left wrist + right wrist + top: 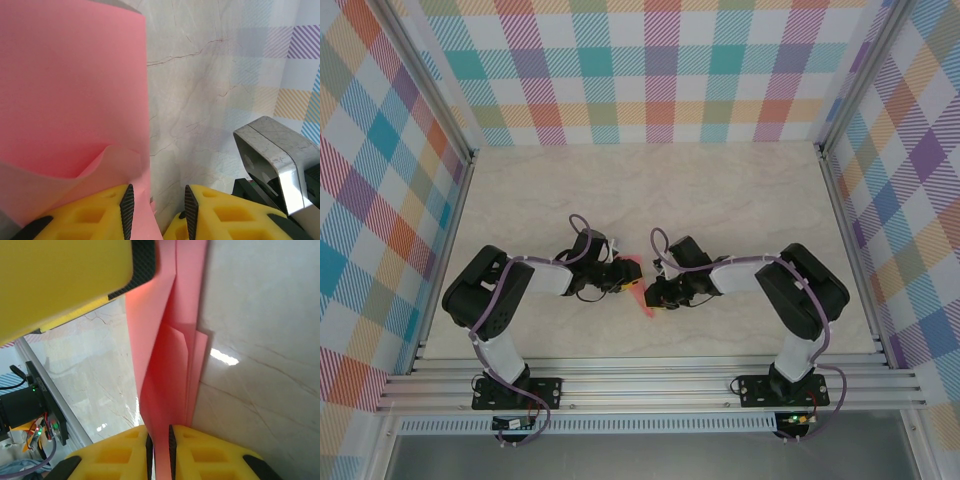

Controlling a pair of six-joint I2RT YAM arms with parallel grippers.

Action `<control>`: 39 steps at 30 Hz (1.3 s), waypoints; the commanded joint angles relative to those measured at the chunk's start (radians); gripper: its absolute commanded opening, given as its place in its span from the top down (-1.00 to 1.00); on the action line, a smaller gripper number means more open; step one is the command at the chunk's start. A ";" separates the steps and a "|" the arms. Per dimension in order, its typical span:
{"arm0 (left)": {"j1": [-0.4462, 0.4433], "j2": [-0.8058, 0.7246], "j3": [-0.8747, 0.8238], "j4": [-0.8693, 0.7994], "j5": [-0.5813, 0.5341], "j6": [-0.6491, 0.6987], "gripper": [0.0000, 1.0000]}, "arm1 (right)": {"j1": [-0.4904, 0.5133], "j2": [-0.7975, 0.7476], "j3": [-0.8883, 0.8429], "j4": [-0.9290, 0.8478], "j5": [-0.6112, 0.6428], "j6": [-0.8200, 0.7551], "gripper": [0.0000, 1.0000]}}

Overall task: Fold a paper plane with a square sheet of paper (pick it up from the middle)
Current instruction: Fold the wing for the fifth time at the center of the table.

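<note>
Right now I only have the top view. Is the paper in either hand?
Observer: In the right wrist view, the folded paper runs between the right hand's pads.
Operator: Clamped?
Observer: The pads sit close on either side of it. I can't tell whether they press.
Operator: Left hand?
Observer: The left hand is open. The paper's edge lies beside one pad, and the table shows in the gap before the other.
</note>
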 commanded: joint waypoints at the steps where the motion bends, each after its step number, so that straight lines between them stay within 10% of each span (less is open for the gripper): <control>1: -0.010 0.025 -0.012 -0.029 0.003 0.026 0.31 | 0.003 -0.050 -0.003 -0.056 0.023 -0.015 0.63; 17: -0.009 0.024 -0.008 -0.052 0.000 0.022 0.31 | 0.010 0.002 0.001 -0.029 -0.052 -0.030 0.85; 39: -0.009 0.028 0.000 -0.058 0.003 0.017 0.32 | 0.049 -0.058 0.011 -0.152 0.034 -0.058 0.67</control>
